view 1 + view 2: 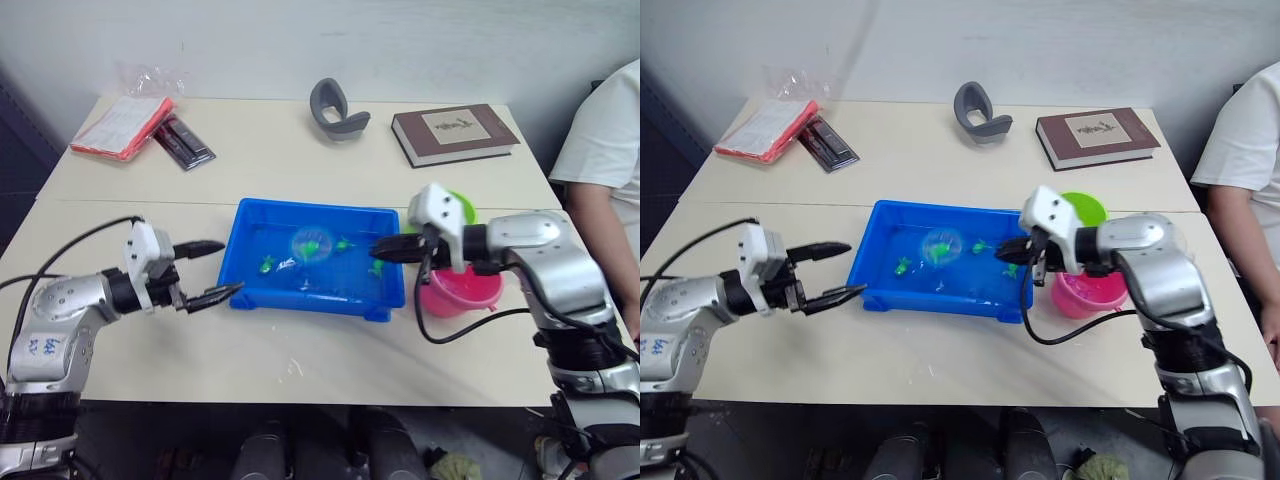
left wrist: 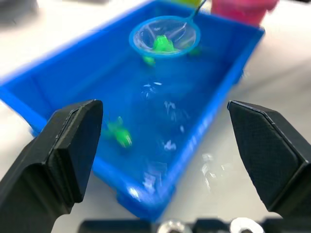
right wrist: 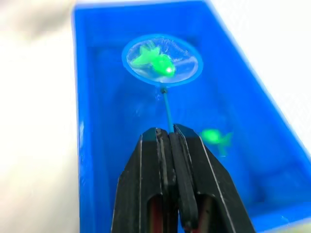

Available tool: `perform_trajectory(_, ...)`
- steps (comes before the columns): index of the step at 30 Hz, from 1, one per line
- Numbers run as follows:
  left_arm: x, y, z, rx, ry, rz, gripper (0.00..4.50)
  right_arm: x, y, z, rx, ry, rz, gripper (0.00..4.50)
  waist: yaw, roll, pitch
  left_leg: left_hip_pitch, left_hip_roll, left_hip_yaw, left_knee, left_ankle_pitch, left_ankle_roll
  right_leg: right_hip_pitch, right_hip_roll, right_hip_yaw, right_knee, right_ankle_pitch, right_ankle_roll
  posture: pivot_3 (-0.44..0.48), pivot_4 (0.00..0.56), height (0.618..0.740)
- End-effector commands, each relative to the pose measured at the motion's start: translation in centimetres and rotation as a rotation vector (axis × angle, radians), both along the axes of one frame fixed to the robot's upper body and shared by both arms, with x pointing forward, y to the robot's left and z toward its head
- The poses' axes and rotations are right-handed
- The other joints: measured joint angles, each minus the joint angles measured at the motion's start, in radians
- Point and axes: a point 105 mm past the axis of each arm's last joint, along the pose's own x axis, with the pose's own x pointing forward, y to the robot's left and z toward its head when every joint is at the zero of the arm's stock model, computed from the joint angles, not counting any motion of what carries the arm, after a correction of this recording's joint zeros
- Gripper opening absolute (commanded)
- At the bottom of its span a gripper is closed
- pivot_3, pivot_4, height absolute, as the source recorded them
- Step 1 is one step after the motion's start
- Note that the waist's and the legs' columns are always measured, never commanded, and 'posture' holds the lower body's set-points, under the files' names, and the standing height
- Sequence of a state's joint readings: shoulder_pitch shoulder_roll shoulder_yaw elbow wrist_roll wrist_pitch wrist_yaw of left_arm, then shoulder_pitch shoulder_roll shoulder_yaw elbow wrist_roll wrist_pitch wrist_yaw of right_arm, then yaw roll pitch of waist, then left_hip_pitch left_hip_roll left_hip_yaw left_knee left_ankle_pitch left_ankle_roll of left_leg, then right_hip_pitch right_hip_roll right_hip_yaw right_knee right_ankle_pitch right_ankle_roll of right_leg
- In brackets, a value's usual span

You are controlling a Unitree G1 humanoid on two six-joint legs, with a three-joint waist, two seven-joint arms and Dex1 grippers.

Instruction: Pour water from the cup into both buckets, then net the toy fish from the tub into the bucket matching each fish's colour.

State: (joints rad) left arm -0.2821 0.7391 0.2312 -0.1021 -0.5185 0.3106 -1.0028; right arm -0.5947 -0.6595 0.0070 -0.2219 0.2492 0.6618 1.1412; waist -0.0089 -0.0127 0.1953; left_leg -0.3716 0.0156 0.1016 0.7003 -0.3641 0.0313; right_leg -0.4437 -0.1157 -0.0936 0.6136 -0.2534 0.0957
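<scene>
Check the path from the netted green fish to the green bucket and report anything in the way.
Nothing visible blocks it. The green fish sits in the net, held by the right gripper. The green bucket lies past that arm, beside the pink bucket.

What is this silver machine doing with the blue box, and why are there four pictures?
It is a robot with two arms. Two pictures come from its head, two from cameras on its wrists. On the table sits a blue tub of toy fish. The right gripper is shut on the net, which has a green fish in it. The left gripper waits open beside the tub. A pink bucket and a green bucket stand by the right arm. Farther back lies a book.
</scene>
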Motion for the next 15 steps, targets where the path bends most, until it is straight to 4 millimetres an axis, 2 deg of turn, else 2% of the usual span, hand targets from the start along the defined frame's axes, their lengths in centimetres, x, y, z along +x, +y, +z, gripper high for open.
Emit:
perform_trajectory(1, 0.2, -1.5, 2.6, -0.046, -0.089, -0.042, 4.41, -1.2, -1.8, 1.0, 0.056, -0.073, -0.025, 0.0, 0.007, 0.0, 0.0, 0.0, 0.0, 0.0, 0.0, 0.0, 0.0, 0.0, 0.001, 0.0, 0.0, 0.0, 0.0, 0.0, 0.15, 0.74)
perform_trajectory(5, 0.9, -3.4, 4.0, -0.092, -0.092, -0.098, 4.41, -1.9, -4.9, 0.6, 0.098, -0.123, -0.125, 0.0, 0.01, 0.0, 0.0, 0.0, -0.001, 0.001, 0.0, 0.001, 0.001, 0.0, 0.002, 0.0, 0.0, 0.0, 0.001, 0.0, 0.15, 0.74)
perform_trajectory(15, 2.0, -6.3, 4.2, -0.101, -0.047, -0.223, 4.41, -2.9, -12.0, 1.3, 0.078, -0.24, -0.4, 0.0, 0.008, 0.0, 0.0, 0.003, -0.001, 0.004, 0.0, 0.001, 0.001, 0.0, 0.004, 0.003, 0.003, 0.0, 0.001, 0.0, 0.15, 0.74)
